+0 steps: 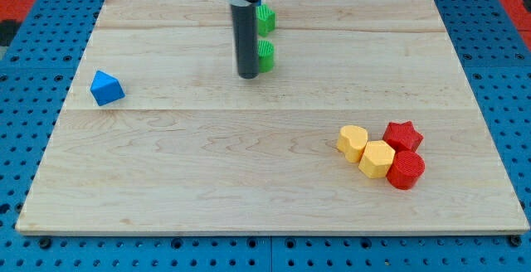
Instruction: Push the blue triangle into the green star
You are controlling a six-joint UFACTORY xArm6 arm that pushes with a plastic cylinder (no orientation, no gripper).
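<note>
Pale wooden table (249,164): blue triangle block (106,87) untouched at left, two partly hidden green blocks (265,55) beside my tip (248,75) upper centre; no gripper fitted; approach pending, tip must circle behind triangle's left.

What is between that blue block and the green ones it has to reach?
No block lies between. From the blue triangle rightward the board is bare up to my tip, which stands right beside the two green blocks, partly hiding them.
</note>
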